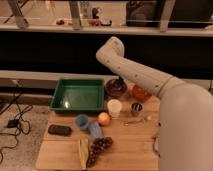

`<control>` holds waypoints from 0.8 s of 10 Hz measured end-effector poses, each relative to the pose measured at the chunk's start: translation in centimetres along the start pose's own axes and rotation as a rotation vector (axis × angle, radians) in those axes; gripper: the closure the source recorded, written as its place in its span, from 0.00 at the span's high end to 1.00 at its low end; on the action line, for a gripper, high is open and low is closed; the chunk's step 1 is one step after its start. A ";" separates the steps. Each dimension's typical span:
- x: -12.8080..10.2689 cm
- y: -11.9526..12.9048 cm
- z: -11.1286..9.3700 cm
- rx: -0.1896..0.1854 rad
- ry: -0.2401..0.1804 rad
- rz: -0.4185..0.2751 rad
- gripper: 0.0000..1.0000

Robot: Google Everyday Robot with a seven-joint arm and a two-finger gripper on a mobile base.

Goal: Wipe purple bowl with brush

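The purple bowl [114,90] stands at the back of the wooden table, between the green tray and an orange-red bowl. My gripper [119,83] is at the end of the white arm that arches over from the right. It hangs over the purple bowl and is shut. A dark shape sits at the gripper over the bowl, and I cannot make out the brush as a separate thing there.
A green tray [75,95] lies left of the bowl and an orange-red bowl [141,93] right of it. In front stand a white cup [114,107], a small metal cup [136,107], a round fruit [103,118], a blue cup [82,121], grapes [97,146] and a black object [59,130]. My arm hides the table's right side.
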 end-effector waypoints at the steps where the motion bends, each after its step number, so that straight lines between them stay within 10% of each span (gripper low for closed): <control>1: -0.4 -0.3 0.0 0.002 -0.001 -0.007 0.00; 8: -1.5 2.5 -1.3 0.034 -0.009 -0.025 0.00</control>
